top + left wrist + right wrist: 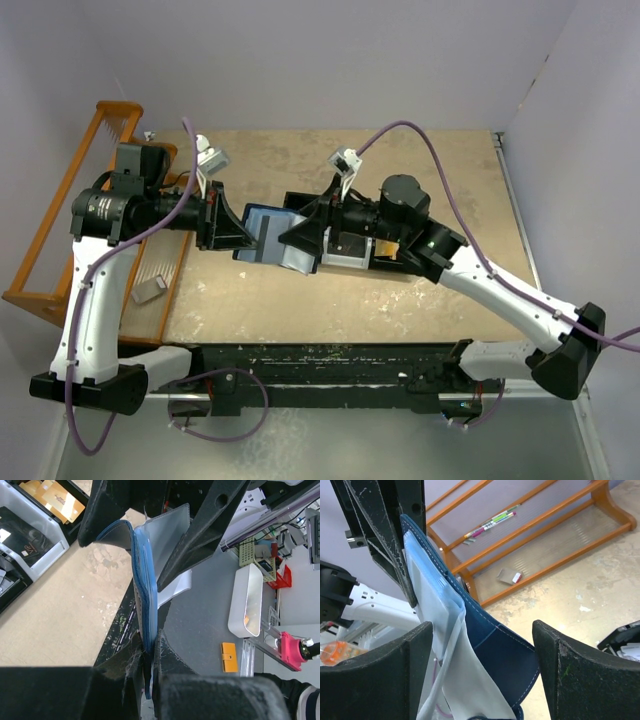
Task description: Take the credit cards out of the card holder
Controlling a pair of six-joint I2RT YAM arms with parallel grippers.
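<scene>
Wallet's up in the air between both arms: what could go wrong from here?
The left gripper pinches the card holder by one edge only, so a pull might tug it free. The right gripper, jaws open, straddles the pale inner sleeve; closing may grab that, not a card.

The left arm (pixel 85 310) and right arm (pixel 510 300) have white shells and black joints. A purple cable (pixel 403 123) runs along each. The fingers (pixel 370 680) are scuffed black wedges.
</scene>
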